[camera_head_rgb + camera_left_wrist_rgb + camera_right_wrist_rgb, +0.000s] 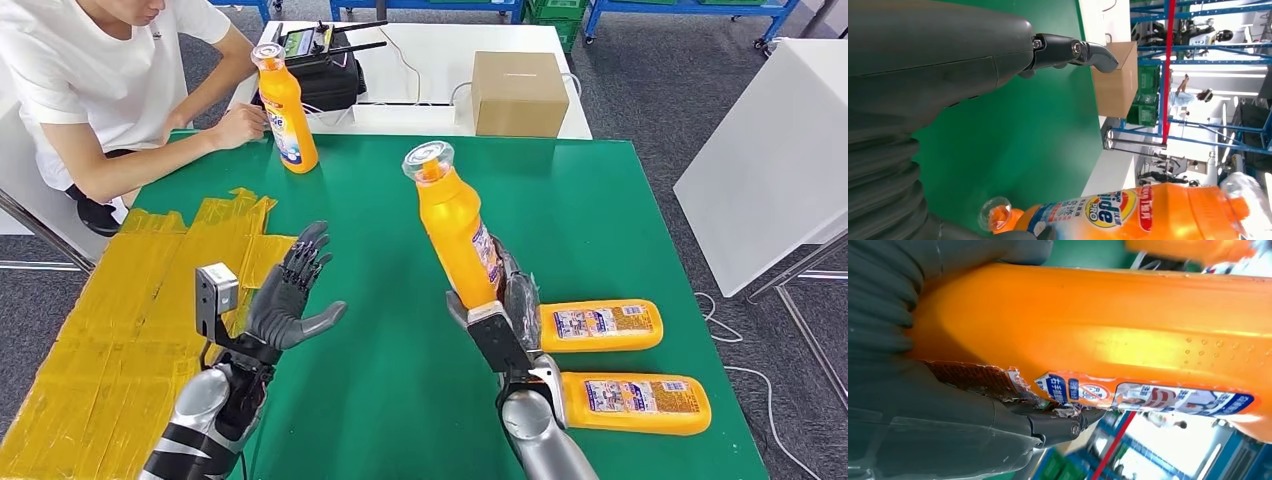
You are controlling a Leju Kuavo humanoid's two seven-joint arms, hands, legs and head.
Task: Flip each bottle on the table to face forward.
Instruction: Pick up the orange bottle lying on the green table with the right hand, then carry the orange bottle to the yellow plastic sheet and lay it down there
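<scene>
Four orange bottles are in the work area. The right hand point(505, 305) grips the held bottle point(455, 225) by its lower body and holds it raised and tilted over the middle of the green desk point(600, 210), clear cap uppermost. Two lying bottles rest on their sides near the desk's right edge, labels up: the nearer lying bottle point(635, 402) just beside the right forearm, the farther lying bottle point(600, 325) just beyond it. An upright bottle point(288, 108) stands near the far left edge, next to a person's hand point(238, 126). The left hand point(290, 295) is empty, fingers spread, above open green surface beside the yellow taped patch point(130, 320). Behind the desk, a white table point(430, 55) carries a cardboard box point(518, 92). The held bottle's plastic is smooth and glossy; its label is torn at the fingers.
</scene>
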